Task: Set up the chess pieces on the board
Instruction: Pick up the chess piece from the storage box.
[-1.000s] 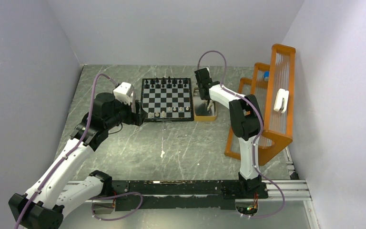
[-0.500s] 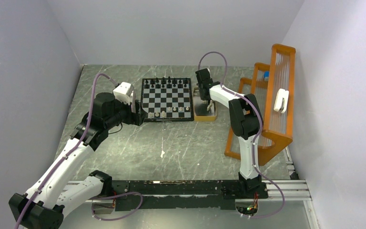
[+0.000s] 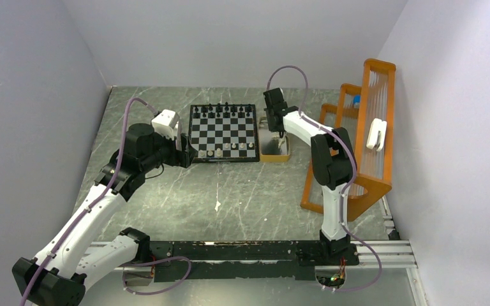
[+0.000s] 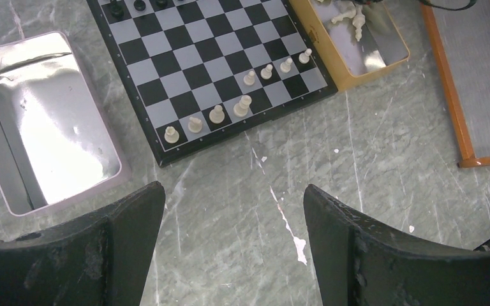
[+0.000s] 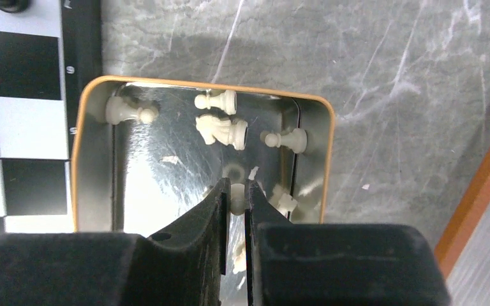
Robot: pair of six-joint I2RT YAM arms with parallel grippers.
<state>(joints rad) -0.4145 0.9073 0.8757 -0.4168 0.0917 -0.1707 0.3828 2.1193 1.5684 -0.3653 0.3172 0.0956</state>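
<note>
The right claw (image 5: 235,191) is pinching a tiny cream chessman (image 5: 237,194) between nearly closed fingers, above the shiny floor of the orange-rimmed rectangular tray (image 5: 89,127) sitting just right of the small square black-and-white chessboard (image 3: 223,131). More loose cream pieces (image 5: 222,131) are lying in that tray. Several cream ones (image 4: 242,105) are standing on the board's near rows, with black ones (image 3: 223,109) along its far edge. The left claw (image 4: 233,194) is hanging wide open over the grey marbled bench (image 4: 389,159) – near the board's near-left corner.
</note>
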